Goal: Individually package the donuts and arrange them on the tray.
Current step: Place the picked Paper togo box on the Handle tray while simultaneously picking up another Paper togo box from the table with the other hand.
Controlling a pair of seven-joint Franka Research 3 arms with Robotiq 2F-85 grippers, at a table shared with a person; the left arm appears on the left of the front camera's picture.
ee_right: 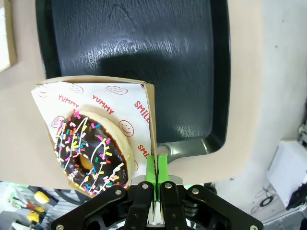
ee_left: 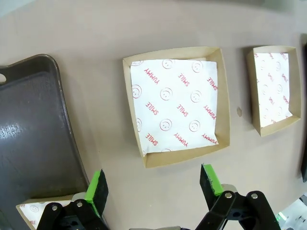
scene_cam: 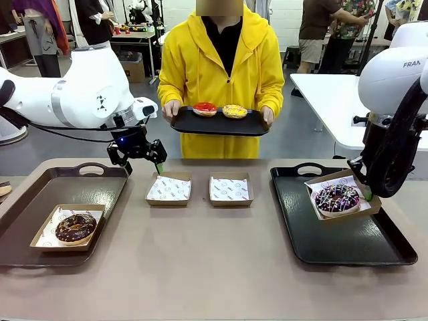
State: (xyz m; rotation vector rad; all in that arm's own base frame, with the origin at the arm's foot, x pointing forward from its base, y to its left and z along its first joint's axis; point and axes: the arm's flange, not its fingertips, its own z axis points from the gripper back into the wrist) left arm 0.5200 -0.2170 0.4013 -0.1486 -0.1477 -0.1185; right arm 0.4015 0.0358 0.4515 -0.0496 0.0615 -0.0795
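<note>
4 donuts in play. Dark sprinkled donut [scene_cam: 338,198] [ee_right: 91,152] sits in a paper-lined cardboard box [scene_cam: 314,180] [ee_right: 149,110]. That box is tilted over the near-left corner of the black tray [scene_cam: 348,241] [ee_right: 144,48] and partly overhangs its rim. I can't tell if the box touches the tray.

Right gripper [scene_cam: 366,194] [ee_right: 157,165] has its jaws pinched tight on that box's side wall, green pads nearly meeting.

2 empty boxes sit on the table [scene_cam: 214,267] just left of the black tray. The nearer empty box [scene_cam: 231,189] [ee_left: 276,88] and the farther empty box [scene_cam: 168,189] [ee_left: 175,103] are both lined with printed paper.

Left gripper [scene_cam: 143,167] [ee_left: 153,184] hovers above the farther one, jaws spread wide, holding nothing.

Well left of the black tray, at the table's other end, is a brown tray [scene_cam: 40,194] [ee_left: 33,143]. The chocolate donut [scene_cam: 75,227] is boxed on it.

Beyond the black tray and to its left, across the table, a person in a yellow hoodie holds a 3rd tray [scene_cam: 221,126] in both hands. The red donut [scene_cam: 204,108] and yellow donut [scene_cam: 235,111] lie side by side on it, unboxed.
</note>
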